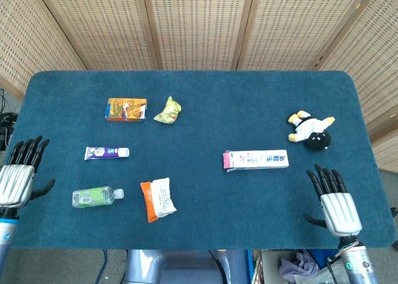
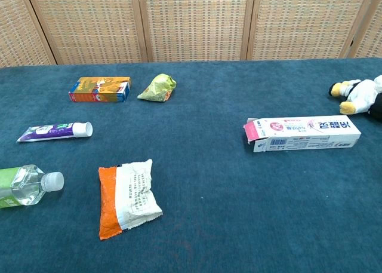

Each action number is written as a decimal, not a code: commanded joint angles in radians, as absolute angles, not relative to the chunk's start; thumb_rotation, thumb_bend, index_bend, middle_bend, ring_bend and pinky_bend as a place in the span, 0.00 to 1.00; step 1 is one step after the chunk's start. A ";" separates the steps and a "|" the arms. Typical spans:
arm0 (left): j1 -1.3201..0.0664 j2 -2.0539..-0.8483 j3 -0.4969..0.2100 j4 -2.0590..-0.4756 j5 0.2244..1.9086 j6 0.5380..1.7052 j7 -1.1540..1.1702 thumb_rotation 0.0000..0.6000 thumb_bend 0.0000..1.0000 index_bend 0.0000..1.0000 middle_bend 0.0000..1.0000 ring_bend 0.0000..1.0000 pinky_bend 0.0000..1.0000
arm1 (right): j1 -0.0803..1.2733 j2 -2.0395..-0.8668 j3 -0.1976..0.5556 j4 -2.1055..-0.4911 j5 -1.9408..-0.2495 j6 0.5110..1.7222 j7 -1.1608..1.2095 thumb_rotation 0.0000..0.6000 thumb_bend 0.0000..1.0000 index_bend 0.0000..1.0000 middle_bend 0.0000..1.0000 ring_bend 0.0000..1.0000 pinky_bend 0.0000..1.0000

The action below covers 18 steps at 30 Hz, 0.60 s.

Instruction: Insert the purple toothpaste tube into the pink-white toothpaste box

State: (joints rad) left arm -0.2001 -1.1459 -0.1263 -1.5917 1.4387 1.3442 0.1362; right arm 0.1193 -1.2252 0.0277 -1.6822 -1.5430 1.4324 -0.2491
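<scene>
While both hands, left (image 1: 17,178) & right (image 1: 336,204), hover w/ fingers spread, nothing's grasped; next, prob. left reaches purple plastic toothpaste tube (image 1: 106,152), mid-left.

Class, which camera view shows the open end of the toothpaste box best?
The chest view: the toothpaste box is larger there, and its opened flap at the left end is plain. The head view shows the whole box from above, smaller, its pink end visible but the opening unclear.

Blue surface (image 1: 205,91), orange box (image 1: 125,109) beside crumpled yellow-green wrapper (image 1: 168,110), green bottle (image 1: 96,196) lying near orange-white packet (image 1: 157,199), plush toy (image 1: 310,130) at far right, wicker screen (image 1: 199,23) behind.
</scene>
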 commanded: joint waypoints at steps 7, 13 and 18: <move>-0.332 -1.145 -0.174 -1.517 1.315 1.141 0.154 1.00 0.29 0.10 0.07 0.04 0.16 | 0.121 -1.228 0.028 -1.680 -1.538 1.428 -0.254 1.00 0.00 0.01 0.00 0.00 0.00; -0.391 -1.151 -0.186 -1.485 1.223 1.044 0.229 1.00 0.28 0.10 0.07 0.04 0.16 | 0.121 -1.232 0.026 -1.678 -1.539 1.427 -0.258 1.00 0.00 0.01 0.00 0.00 0.00; -0.448 -1.141 -0.190 -1.471 1.118 0.927 0.287 1.00 0.28 0.17 0.11 0.06 0.17 | 0.124 -1.237 0.026 -1.674 -1.538 1.423 -0.262 1.00 0.00 0.01 0.00 0.00 0.00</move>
